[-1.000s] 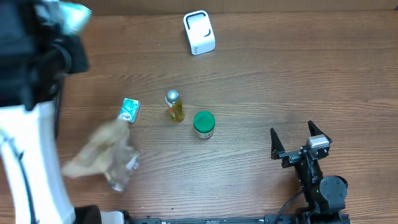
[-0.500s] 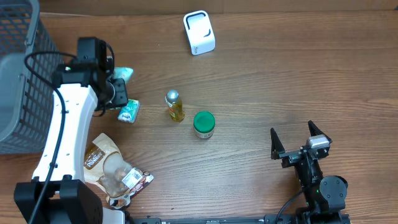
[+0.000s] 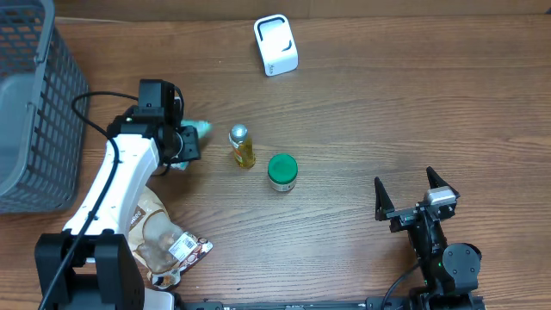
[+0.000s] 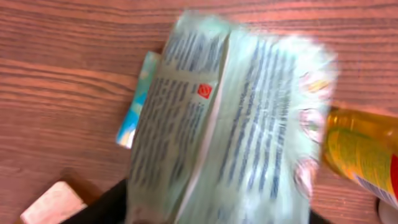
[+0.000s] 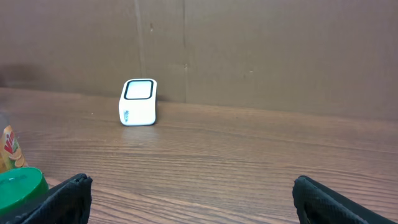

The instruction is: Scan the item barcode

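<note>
Packet (image 4: 230, 124) now nearer bottle (image 3: 242, 146)

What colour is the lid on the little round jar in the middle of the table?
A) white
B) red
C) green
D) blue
C: the jar next to the yellow bottle has a bright green lid.
</note>
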